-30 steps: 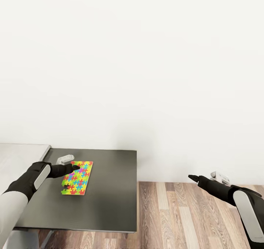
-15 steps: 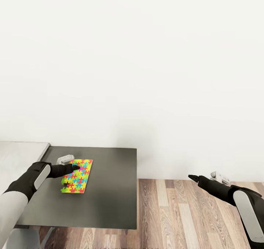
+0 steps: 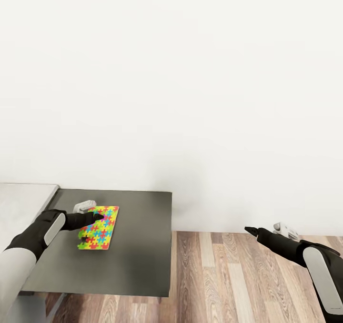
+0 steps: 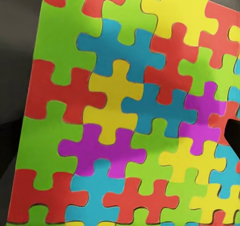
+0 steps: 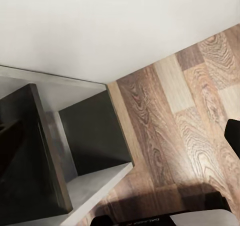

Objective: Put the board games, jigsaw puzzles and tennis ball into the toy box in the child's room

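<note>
White wall fills most of the head view, with wood-plank floor along its base at the right. Low on the left stands the dark grey worktop, joined at its far left end to a pale grey surface

One jigsaw puzzle lies flat on the dark worktop, towards the far left corner, its long side running from the back edge towards the front. The small pale grey shape just behind it near the back edge is part of the left gripper

The left gripper reaches over the far-left part of the puzzle, its dark fingertips above the sheet's far end. Whether they are touching the sheet, and whether the gripper is released or clenched, cannot be told. In the left wrist view the puzzle shows very close, with interlocking red, green, yellow, blue and purple pieces, and a dark fingertip at one edge

The right gripper hangs over the floor, well apart from the worktop, its fingers spread wide with nothing between them. In the right wrist view the floor meets the wall beside the end of the dark cabinet
</note>
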Tool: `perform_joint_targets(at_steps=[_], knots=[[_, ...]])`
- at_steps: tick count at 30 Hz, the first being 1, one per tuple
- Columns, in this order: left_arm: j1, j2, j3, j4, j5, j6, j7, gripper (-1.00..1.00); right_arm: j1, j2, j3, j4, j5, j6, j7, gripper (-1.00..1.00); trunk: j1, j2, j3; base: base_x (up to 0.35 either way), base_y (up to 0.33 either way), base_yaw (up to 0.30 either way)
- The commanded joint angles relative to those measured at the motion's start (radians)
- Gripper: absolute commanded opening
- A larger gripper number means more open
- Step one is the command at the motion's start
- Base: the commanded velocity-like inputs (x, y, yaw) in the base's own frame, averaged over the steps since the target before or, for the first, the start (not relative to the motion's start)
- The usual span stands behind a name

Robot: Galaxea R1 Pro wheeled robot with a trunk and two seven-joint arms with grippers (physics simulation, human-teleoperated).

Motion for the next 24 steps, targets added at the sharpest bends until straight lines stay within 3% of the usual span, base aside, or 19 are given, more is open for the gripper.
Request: perform_joint_targets(at_steps=[1, 13, 24], knots=[[0.001, 0.0, -0.006, 0.001, -0.005, 0.003, -0.004, 1.0, -0.001, 0.0, 0.0, -0.001, -0.011, 0.004, -0.01, 1.0, 0.001, -0.001, -0.002, 0.0, -0.008, 0.0], [0.001, 0.0, -0.006, 0.0, -0.005, 0.002, -0.004, 1.0, -0.001, -0.001, -0.002, -0.001, -0.011, 0.004, -0.008, 1.0, 0.001, -0.001, -0.001, 0.0, -0.081, -0.009], [0.001, 0.0, -0.007, 0.0, -0.005, 0.002, -0.004, 1.0, -0.001, -0.001, -0.002, -0.001, -0.013, 0.004, -0.008, 1.0, 0.001, -0.001, 0.01, 0.0, -0.002, -0.184]])
